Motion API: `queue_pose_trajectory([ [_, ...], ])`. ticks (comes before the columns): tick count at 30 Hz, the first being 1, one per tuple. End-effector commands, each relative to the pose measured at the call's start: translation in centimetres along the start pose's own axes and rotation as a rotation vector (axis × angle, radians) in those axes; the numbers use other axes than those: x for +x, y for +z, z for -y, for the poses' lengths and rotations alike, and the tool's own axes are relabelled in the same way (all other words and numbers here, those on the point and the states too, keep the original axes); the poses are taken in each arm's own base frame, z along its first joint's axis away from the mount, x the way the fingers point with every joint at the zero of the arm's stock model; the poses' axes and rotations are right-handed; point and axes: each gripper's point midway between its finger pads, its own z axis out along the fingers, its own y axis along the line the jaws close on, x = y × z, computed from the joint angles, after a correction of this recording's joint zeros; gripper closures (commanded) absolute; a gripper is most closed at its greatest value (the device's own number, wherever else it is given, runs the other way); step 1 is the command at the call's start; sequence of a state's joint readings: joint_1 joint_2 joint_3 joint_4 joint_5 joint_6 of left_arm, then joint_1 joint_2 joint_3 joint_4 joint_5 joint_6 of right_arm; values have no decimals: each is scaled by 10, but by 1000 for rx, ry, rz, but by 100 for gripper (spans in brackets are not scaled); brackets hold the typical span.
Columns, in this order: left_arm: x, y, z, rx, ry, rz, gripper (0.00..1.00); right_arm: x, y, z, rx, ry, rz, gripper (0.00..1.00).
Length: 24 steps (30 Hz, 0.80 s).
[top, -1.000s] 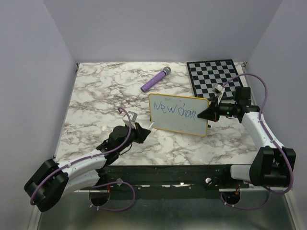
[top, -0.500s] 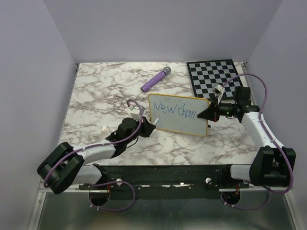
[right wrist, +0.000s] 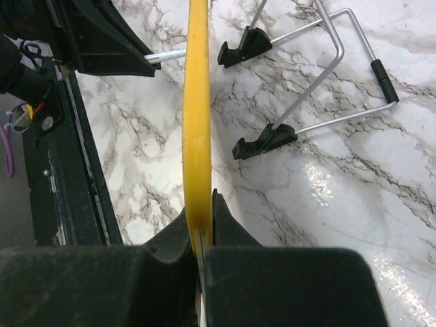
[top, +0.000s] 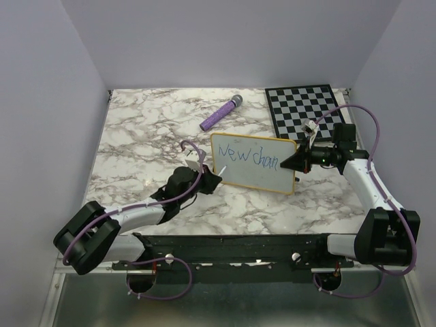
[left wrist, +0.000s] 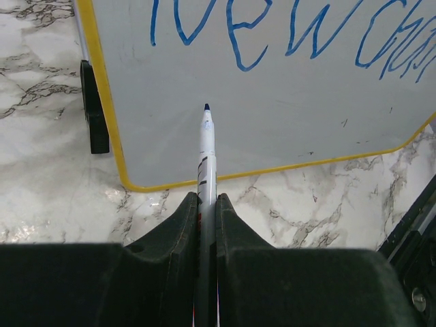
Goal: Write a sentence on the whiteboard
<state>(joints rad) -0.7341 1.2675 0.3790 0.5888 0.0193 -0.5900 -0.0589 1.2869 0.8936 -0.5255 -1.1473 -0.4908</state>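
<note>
The whiteboard [top: 262, 174], white with a yellow frame, stands tilted on the marble table [top: 136, 136]. Blue lettering [top: 251, 157] on it reads "New chan". My right gripper [top: 294, 162] is shut on the board's right edge; the right wrist view shows the yellow frame [right wrist: 197, 116] edge-on between the jaws of that gripper [right wrist: 202, 208]. My left gripper [top: 210, 181] is shut on a marker [left wrist: 206, 157]. The marker's blue tip points at the board's lower left part [left wrist: 272, 116], below the lettering [left wrist: 272, 34]; whether the tip touches the board I cannot tell.
A purple microphone [top: 221, 114] lies on the table behind the board. A black-and-white checkered board [top: 305, 109] sits at the back right. The whiteboard's wire stand and black feet [right wrist: 262, 142] rest on the table behind it. Walls close in the left, right and back.
My left gripper has moved right and forward with the marker, up to the board's lower left corner. Over the last half second it has moved only slightly. The right arm has stayed still.
</note>
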Motion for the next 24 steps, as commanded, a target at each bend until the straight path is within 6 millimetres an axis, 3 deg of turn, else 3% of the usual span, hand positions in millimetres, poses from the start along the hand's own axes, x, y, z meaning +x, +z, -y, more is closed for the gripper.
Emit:
queue_pose_trajectory([
  [1,-5,-8,-1,-2,5,25,100,-3,0,-3,-19,-5,1,99],
  [11,4,-6,-13,-67,14,-25,100,-4,-1,-4,-18,-9,3,99],
  [24,4,3,-11,-62,28,-41,100,-4,0,-4,-19,-8,4,99],
])
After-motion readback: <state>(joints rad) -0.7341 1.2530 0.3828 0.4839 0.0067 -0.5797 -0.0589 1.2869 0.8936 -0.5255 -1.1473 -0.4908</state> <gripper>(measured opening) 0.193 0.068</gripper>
